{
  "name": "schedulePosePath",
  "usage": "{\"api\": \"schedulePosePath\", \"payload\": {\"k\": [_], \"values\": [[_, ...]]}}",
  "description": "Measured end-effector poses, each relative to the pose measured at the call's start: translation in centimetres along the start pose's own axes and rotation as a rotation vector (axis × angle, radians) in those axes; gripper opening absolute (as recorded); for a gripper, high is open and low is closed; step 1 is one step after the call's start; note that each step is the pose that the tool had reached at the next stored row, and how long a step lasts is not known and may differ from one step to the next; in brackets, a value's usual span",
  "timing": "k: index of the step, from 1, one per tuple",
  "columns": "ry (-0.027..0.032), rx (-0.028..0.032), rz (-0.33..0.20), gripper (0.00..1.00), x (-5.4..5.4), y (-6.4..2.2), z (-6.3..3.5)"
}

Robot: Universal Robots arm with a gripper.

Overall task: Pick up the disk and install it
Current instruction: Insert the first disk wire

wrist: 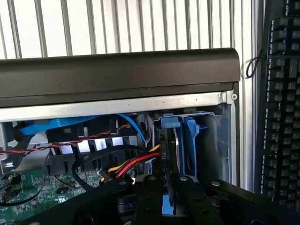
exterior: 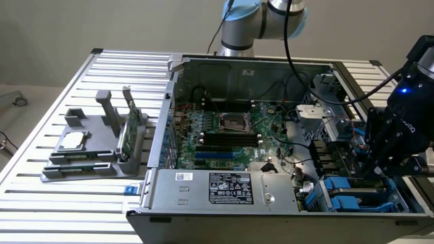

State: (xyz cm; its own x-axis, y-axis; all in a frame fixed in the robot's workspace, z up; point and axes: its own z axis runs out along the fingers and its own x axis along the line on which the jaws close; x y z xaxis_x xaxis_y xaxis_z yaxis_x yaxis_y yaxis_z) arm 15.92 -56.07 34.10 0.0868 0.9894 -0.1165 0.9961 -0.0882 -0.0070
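The tool (wrist: 169, 197) hangs low inside the open computer case (exterior: 203, 190), at the drive bay in the case corner nearest the exterior view's right. Its fingers (wrist: 151, 199) are drawn nearly together, pinching the top edge of the disk (wrist: 180, 145), which stands on edge in its blue frame, partly down in the bay. Beside it run the red and yellow power wires (wrist: 133, 164); the motherboard (exterior: 224, 132) lies further in, and a keyboard (wrist: 281, 103) rests on the table (exterior: 81, 203) outside the case. By my judgement this is the install step: the disk needs pressing straight down, clear of the wires, until it seats.
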Motion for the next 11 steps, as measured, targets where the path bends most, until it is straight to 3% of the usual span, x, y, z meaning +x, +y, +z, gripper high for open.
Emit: {"api": "schedulePosePath", "payload": {"k": [11], "values": [[-0.0078,-0.0007,0.000,0.16,0.02,0.08,0.12]]}}
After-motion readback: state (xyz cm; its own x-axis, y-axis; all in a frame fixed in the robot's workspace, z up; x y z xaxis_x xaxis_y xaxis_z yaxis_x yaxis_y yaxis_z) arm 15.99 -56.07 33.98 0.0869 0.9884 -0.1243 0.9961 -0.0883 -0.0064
